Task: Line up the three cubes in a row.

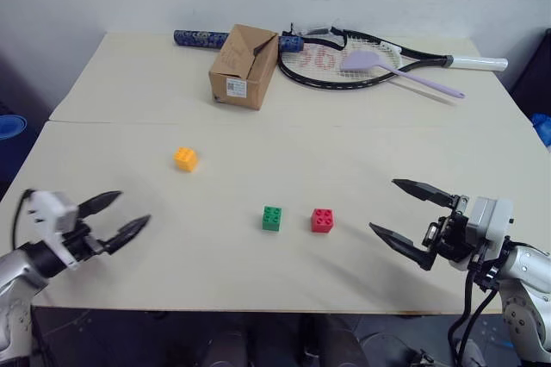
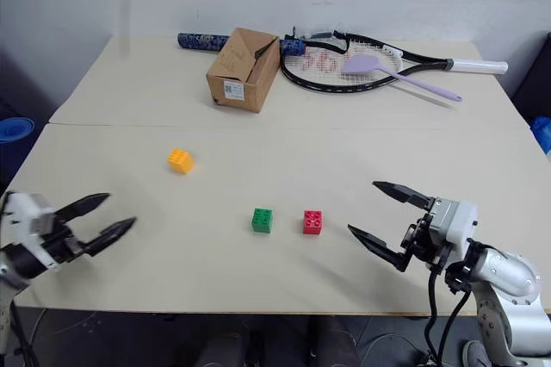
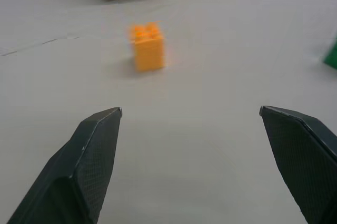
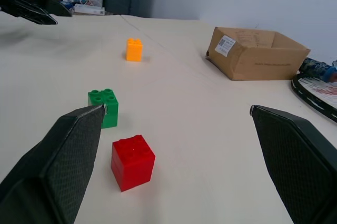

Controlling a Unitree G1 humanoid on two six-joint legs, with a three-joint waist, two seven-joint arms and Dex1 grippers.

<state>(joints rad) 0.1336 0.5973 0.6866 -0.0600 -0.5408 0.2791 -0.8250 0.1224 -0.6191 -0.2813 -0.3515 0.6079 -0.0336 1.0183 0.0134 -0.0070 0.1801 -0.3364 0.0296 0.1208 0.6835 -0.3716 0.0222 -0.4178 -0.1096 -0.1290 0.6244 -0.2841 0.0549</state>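
Green cube (image 1: 272, 218) and red cube (image 1: 323, 220) side by side, just left of right tool (image 1: 407, 220). Orange cube (image 1: 185, 158) off row, ahead of left tool (image 1: 118, 216). Both tools apart, empty. Orange one left to do.

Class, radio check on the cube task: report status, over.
Left gripper and right gripper open, empty. Green cube beside red cube; orange cube apart, out of line. Path clear.
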